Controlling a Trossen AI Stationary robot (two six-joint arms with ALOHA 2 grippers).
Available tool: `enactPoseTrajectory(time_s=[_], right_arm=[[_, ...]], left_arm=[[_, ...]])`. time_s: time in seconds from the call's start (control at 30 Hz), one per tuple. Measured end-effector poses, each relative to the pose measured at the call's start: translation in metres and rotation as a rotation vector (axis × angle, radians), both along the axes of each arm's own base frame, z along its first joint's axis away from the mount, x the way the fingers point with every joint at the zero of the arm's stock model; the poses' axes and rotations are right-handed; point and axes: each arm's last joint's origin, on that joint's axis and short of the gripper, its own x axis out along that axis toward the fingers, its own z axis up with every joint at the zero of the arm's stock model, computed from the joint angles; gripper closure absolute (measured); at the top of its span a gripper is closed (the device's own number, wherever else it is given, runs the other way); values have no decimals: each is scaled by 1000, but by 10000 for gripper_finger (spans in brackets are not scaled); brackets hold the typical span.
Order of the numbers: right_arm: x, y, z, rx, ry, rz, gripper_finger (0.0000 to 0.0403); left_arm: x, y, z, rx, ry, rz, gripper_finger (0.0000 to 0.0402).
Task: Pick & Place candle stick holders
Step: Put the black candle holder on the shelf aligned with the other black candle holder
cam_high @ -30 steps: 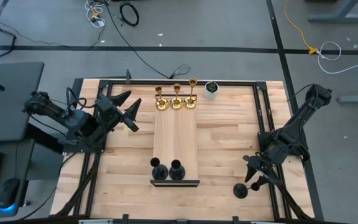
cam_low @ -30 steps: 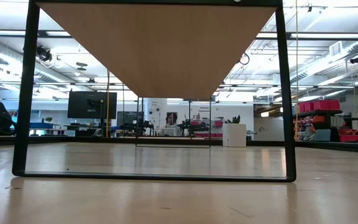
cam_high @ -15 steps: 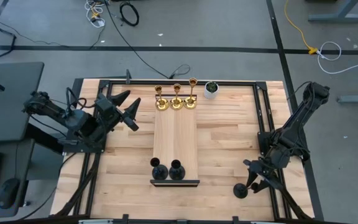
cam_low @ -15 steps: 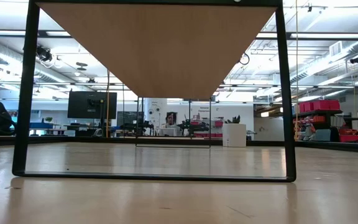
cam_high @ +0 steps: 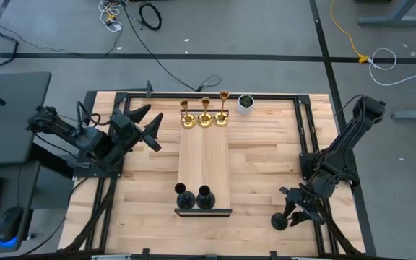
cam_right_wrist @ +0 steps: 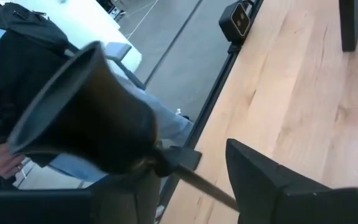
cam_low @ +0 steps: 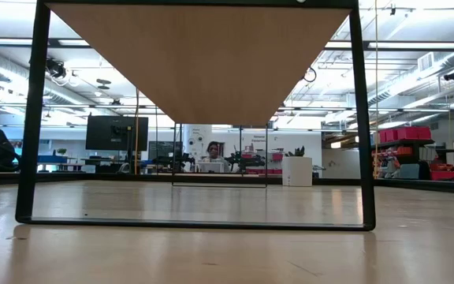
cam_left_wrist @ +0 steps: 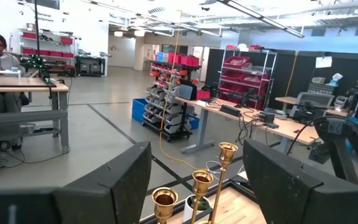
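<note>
**While left waits, right gripper sits at the loose black holder**

Right gripper (cam_high: 292, 214) is low at the desk's (cam_high: 266, 155) near right corner, right at the lone black holder (cam_high: 279, 221), which stands off the board. In the right wrist view the holder (cam_right_wrist: 86, 115) fills the frame with its flared cup up close, thin stem running between the two fingers (cam_right_wrist: 260, 180). Gap shows between stem and the visible finger; can't tell whether they're clamped on it or not.

Left gripper (cam_high: 152, 128) hovers over the desk's left side, fingers (cam_left_wrist: 120, 177) spread wide, holding nothing, aimed toward the gold holders.

Other holders:
- three gold holders (cam_high: 205, 115) upright in a row at the far end of the board (cam_high: 204, 162); tops also show in the left wrist view (cam_left_wrist: 194, 183)
- two black holders (cam_high: 194, 196) side by side at the board's near end
- white pot (cam_high: 245, 104) just beside the gold row, on the right
</note>
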Motion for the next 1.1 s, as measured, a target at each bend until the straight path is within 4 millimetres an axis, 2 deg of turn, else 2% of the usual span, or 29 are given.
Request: enactPoseTrajectory(time_s=[0.17,0.53,0.93,1.1], right_arm=[[3,3,-3,-6,3,-5,257],[4,3,-4,-15,-1,-32,390],[8,-5,5,43,-27,-118,397],[13,-9,23,60,-52,-160,399]], left_arm=[[0,0,0,0,1,0,149],[0,0,0,0,1,0,149],[0,0,0,1,2,0,149],[0,0,0,1,2,0,149]])
